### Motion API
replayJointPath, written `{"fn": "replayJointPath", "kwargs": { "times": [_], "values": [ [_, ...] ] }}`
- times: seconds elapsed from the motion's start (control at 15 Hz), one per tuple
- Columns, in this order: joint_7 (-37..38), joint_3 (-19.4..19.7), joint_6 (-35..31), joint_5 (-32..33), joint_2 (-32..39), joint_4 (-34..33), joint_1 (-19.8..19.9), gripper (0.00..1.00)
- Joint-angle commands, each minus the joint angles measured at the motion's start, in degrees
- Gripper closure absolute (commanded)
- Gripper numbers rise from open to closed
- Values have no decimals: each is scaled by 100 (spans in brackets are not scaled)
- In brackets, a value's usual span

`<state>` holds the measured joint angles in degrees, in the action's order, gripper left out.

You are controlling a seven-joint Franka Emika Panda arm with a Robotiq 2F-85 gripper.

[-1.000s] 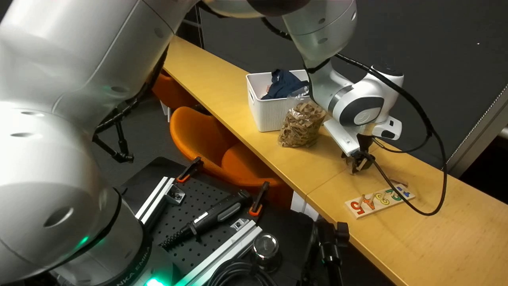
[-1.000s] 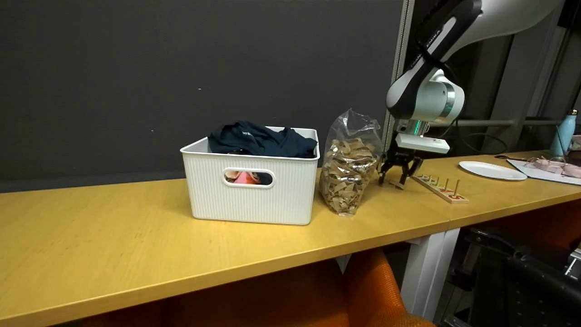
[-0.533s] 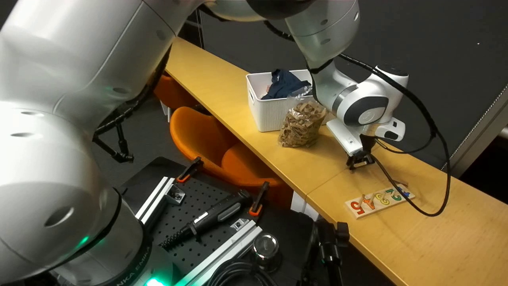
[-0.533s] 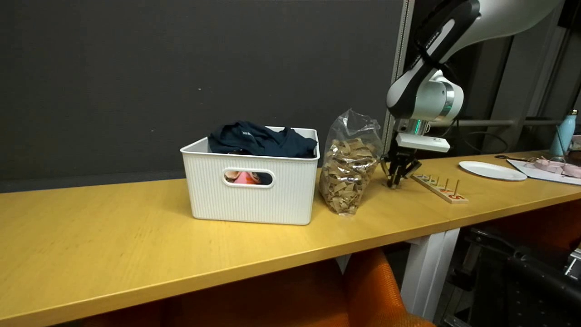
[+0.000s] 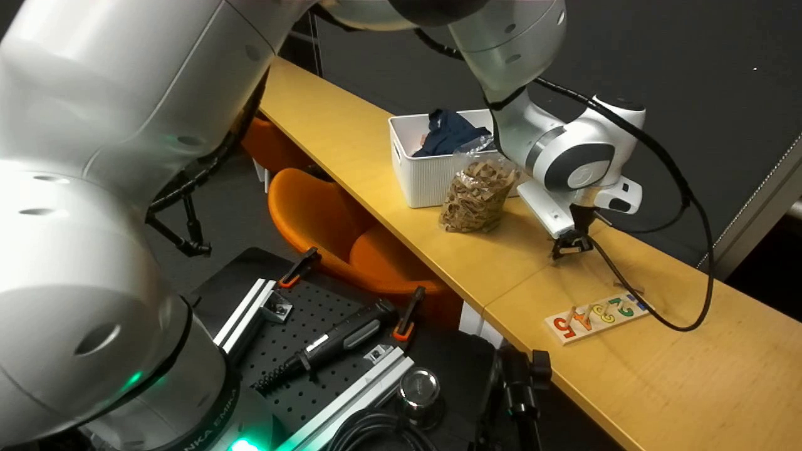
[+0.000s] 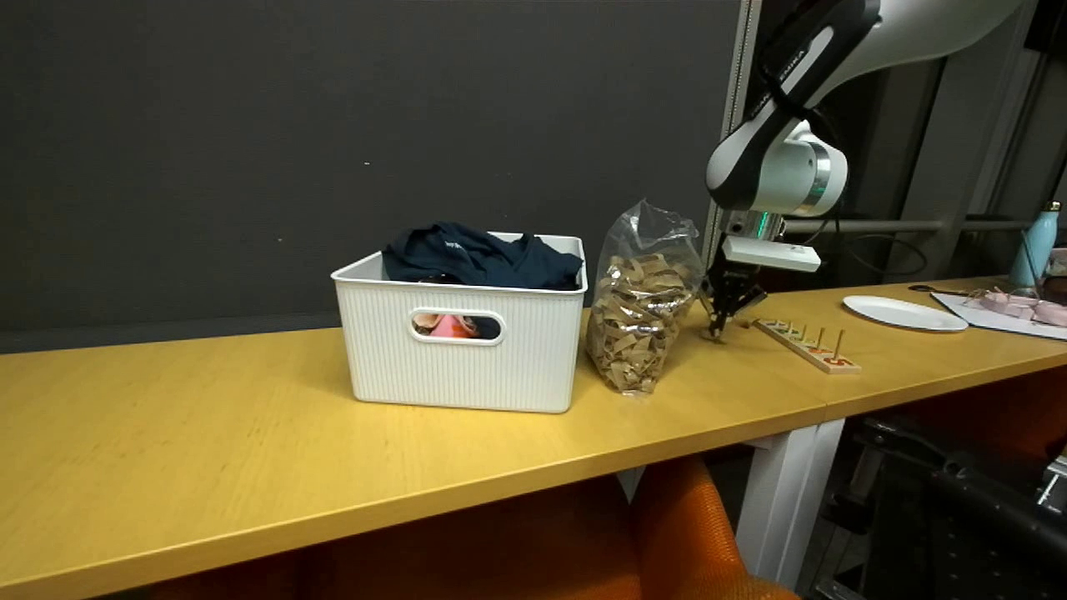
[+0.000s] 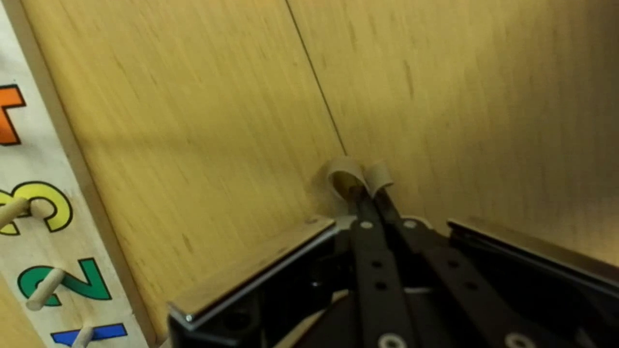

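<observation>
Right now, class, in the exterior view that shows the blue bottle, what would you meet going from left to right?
White basket, bag of brown strips, gripper, number board, white plate, blue bottle.

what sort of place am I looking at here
Probably an office or lab, judging by the long yellow wooden table, the curved orange chair and the flat black perforated board.

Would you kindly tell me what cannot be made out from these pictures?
Wrist view: whether the tan curls are one strip or two; the gripper hides their lower ends.
Wrist view: one end of the number board, cut off by the left edge.
In an exterior view: the bottom of the white bin, hidden by its wall and the dark cloth.
</observation>
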<state>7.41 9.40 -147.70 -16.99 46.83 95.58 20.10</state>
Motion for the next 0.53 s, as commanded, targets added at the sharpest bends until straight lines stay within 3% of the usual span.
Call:
{"fn": "replayJointPath", "kwargs": {
  "times": [0.0,0.47],
  "values": [
    [178,159,126,174,-232,-35,-88,99],
    [261,163,229,284,-119,-580,-124,99]
  ]
}}
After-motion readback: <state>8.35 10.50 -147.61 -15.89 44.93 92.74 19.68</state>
